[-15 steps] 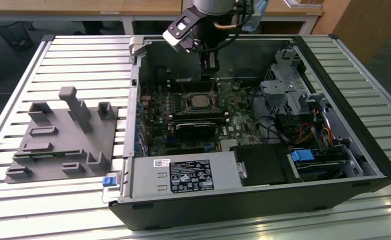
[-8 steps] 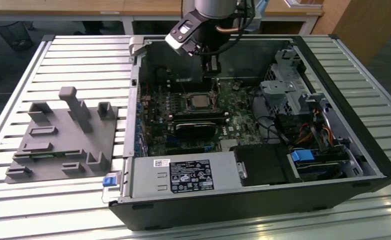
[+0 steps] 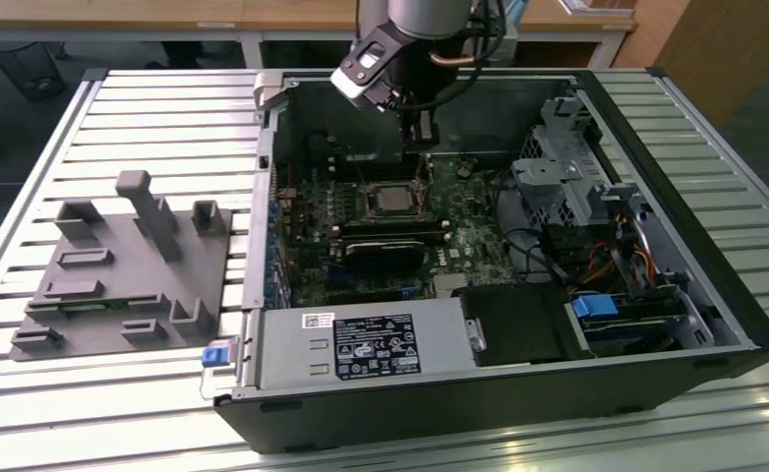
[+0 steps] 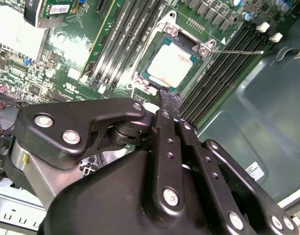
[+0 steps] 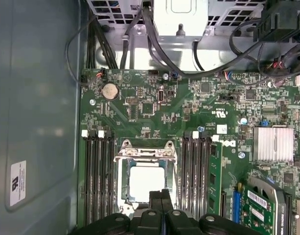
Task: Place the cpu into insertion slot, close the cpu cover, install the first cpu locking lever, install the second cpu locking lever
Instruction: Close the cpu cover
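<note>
Closest, my claw is pinched narrow, holding nothing, just beside the cpu seated in the insertion slot, exterior view's centre.

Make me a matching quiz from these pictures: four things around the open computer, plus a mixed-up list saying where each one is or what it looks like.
Things:
1. cpu
2. coin battery
3. grey fixture block
4. tool

Descriptions:
A. outside the computer case, on the slatted table
B. black, hanging over the green board beside the cpu
C. seated in the insertion slot, silver top up
D. round and silver, on the green board

Pairs: 1-C, 2-D, 3-A, 4-B
</note>
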You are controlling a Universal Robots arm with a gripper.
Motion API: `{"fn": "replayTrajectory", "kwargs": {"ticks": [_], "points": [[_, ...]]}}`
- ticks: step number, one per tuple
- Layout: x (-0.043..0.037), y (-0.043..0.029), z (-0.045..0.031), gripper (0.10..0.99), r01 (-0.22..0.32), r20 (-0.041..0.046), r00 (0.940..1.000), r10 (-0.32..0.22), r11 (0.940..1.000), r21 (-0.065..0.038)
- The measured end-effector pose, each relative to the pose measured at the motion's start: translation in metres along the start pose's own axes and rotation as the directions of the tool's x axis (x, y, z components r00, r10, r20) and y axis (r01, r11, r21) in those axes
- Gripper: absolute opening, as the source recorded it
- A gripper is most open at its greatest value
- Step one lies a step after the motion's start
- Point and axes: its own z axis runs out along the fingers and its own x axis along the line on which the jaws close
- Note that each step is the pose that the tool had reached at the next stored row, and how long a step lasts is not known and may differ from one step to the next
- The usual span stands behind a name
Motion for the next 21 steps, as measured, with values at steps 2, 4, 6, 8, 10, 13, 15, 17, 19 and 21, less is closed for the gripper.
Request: {"fn": "replayTrajectory", "kwargs": {"ticks": [2, 4, 6, 8, 10, 13, 15, 17, 19, 21], "points": [[0.0002, 0.0012, 0.001, 0.106, 0.0, 0.0001, 1.0, 0.0, 1.0, 0.0], [0.0002, 0.0019, 0.002, 0.106, 0.001, 0.0, 1.0, -0.001, 1.0, 0.0], [0.0002, 0.003, 0.0029, 0.106, 0.003, 0.0, 1.0, -0.003, 1.0, 0.0], [0.0002, 0.0047, 0.0038, 0.106, 0.003, 0.0002, 1.0, -0.003, 1.0, 0.0], [0.0005, 0.0065, 0.0047, 0.106, 0.004, 0.0001, 1.0, -0.004, 1.0, 0.0], [0.001, 0.0089, 0.0062, 0.106, 0.004, 0.0001, 1.0, -0.004, 1.0, 0.0], [0.0017, 0.011, 0.0081, 0.106, 0.004, -0.0001, 1.0, -0.004, 1.0, 0.0], [0.0024, 0.0133, 0.0105, 0.106, 0.004, 0.0001, 1.0, -0.004, 1.0, 0.0], [0.0034, 0.0145, 0.011, 0.106, 0.004, 0.0001, 1.0, -0.004, 1.0, 0.0], [0.0045, 0.015, 0.0111, 0.106, 0.004, 0.0002, 1.0, -0.004, 1.0, 0.0]]}}
